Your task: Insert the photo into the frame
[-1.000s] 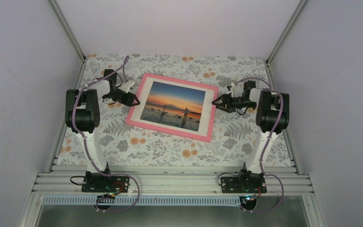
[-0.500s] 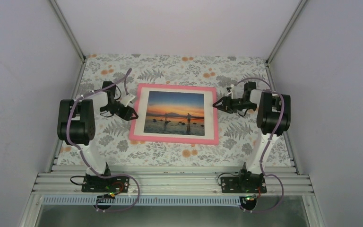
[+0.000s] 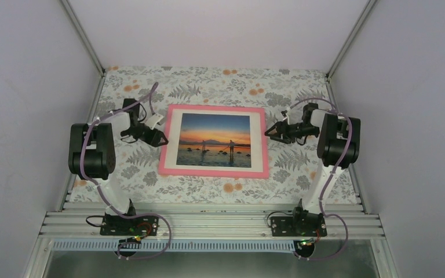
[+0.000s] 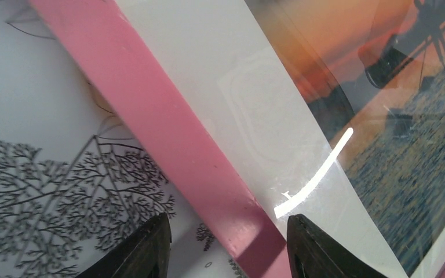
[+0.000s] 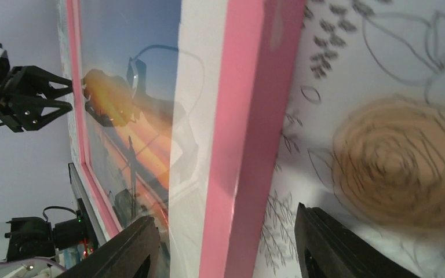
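The pink frame [image 3: 213, 172] lies flat in the middle of the table, square to the table's edges. The sunset photo [image 3: 214, 140] sits inside it behind the pane, with a white mat border [image 3: 258, 142] around it. My left gripper [image 3: 162, 139] is at the frame's left edge, open. In the left wrist view its jaws [image 4: 227, 249] straddle the pink rail [image 4: 168, 133]. My right gripper [image 3: 268, 132] is at the frame's right edge, also open. Its jaws [image 5: 226, 249] stand either side of the right rail [image 5: 255, 116], with gaps on both sides.
A floral cloth [image 3: 208, 81] covers the table. Grey enclosure walls [image 3: 29, 87] stand close on the left, right and back. An aluminium rail [image 3: 208, 223] carrying both arm bases runs along the near edge.
The frame has turned from skewed to square with the table and shifted slightly nearer. Both grippers stayed at its left and right edges and moved along with it.
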